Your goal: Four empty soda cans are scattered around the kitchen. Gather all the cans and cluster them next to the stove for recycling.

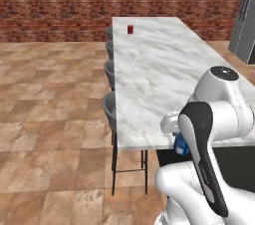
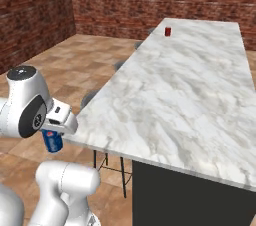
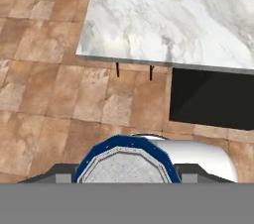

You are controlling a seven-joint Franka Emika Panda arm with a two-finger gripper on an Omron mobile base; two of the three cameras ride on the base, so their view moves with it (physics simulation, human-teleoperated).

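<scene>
The gripper (image 2: 56, 132) is squeezing a blue can (image 2: 52, 141) tight between its jaws, holding it in the air just off the near corner of the long white counter (image 1: 159, 74). A red can (image 1: 130, 29) is standing far away at the other end. To do this well, the arm should be keeping the blue can upright and steady while carrying it to the stove. I cannot tell if anything is inside either can.

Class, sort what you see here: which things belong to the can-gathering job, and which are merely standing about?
Job:
- blue soda can, held in the gripper
- red soda can, far end of the marble counter

Standing about:
- stools along the counter's side
- brick wall
- tiled floor
</scene>
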